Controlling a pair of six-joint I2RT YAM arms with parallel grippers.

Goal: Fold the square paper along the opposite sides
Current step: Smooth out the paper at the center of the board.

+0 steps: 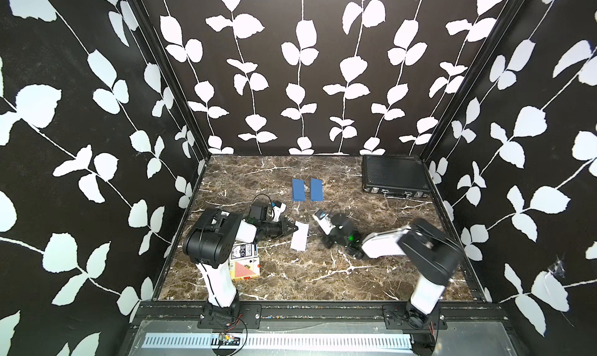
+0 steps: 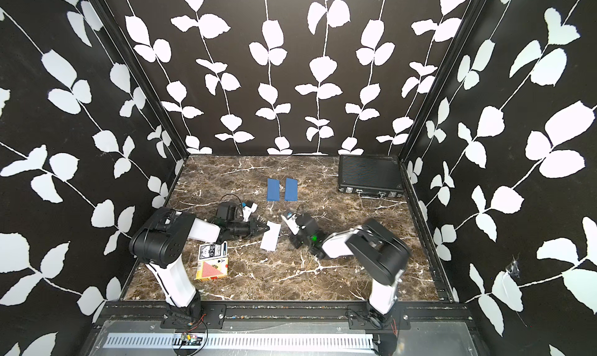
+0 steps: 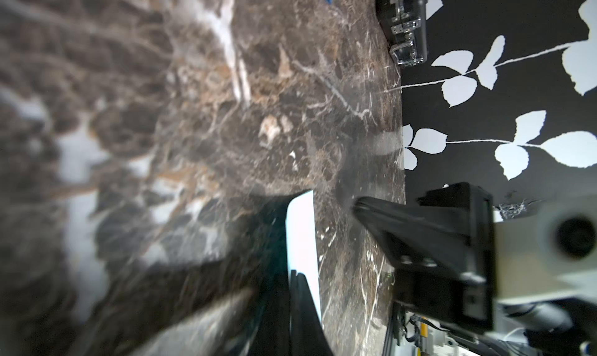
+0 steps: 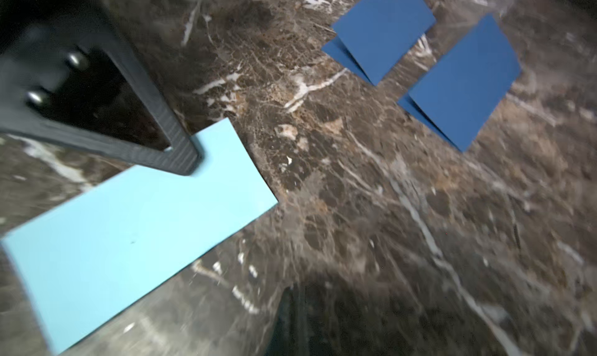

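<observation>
A pale blue paper (image 1: pixel 298 237) lay flat as a narrow rectangle near the middle of the marble counter (image 1: pixel 323 273), between the two arms. The left gripper (image 1: pixel 294 227), jaws closed, rested its tip on the sheet's left edge near a far corner; whether it pinched a layer could not be told. The right gripper (image 1: pixel 319 236) stood just beside the opposite edge, and its jaws were closed. Thin and light, the sheet looked likely to slide on polished stone and to crease under a careless pinch. A free edge, lifted while the other arm pinned the paper, appeared the safest hold.
</observation>
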